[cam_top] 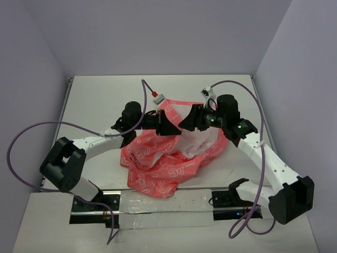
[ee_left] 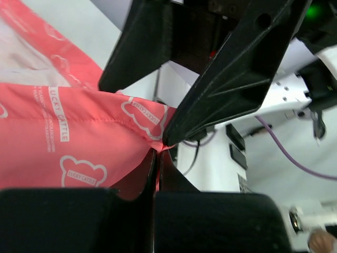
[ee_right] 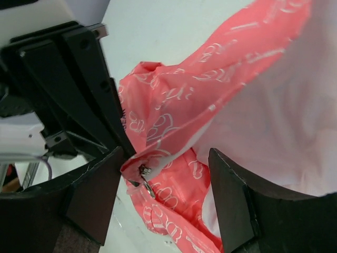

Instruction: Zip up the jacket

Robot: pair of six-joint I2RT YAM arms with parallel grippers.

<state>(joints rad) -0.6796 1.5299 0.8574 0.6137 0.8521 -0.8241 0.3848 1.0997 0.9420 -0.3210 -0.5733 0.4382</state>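
Jacket [cam_top: 158,163], coral-pink with white outline motifs, lies crumpled at the middle of the table [cam_top: 100,100], just ahead of the two arms. Its front is open and its white lining [cam_top: 199,139] is turned up.

The left claw [ee_left: 157,158] is clenched on a pinch of the pink front edge and holds it up off the heap. The hold appears meant to anchor the fabric and keep it taut, so the zip has something to run against.

Nose to nose with it, the right claw [ee_right: 166,176] stands released. Its jaws are wide apart on either side of the same edge, where a small metal zip pull [ee_right: 144,174] hangs, and nothing is gripped between them. Placed so, it seems lined up to close on the pull.

The two front edges are not joined anywhere that shows, so the zipping looks barely begun. A slack or twisted edge could let the small pull slip away.
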